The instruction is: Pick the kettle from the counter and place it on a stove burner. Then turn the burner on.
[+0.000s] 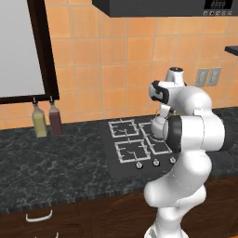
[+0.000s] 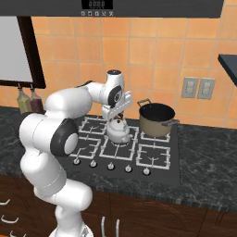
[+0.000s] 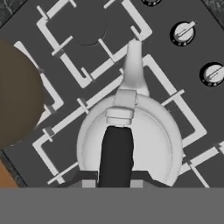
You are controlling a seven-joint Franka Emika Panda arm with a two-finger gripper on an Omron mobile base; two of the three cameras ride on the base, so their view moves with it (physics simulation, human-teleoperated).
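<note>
No legible text; hood display (image 2: 96,4) digits prob. too blurry.

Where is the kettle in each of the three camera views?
Left base view: hidden behind the arm.
Right base view: kettle at centre, on the cooktop's middle grate, under the gripper.
Hand view: kettle at lower centre, spout pointing up.
Shared landmark: the knobs.

the kettle (image 2: 119,133) looks like pale, smooth metal with a soft sheen. the worktop (image 1: 51,160) reads as polished black stone, grey-veined. the drawers (image 1: 69,218) below it are dark brown wood.
</note>
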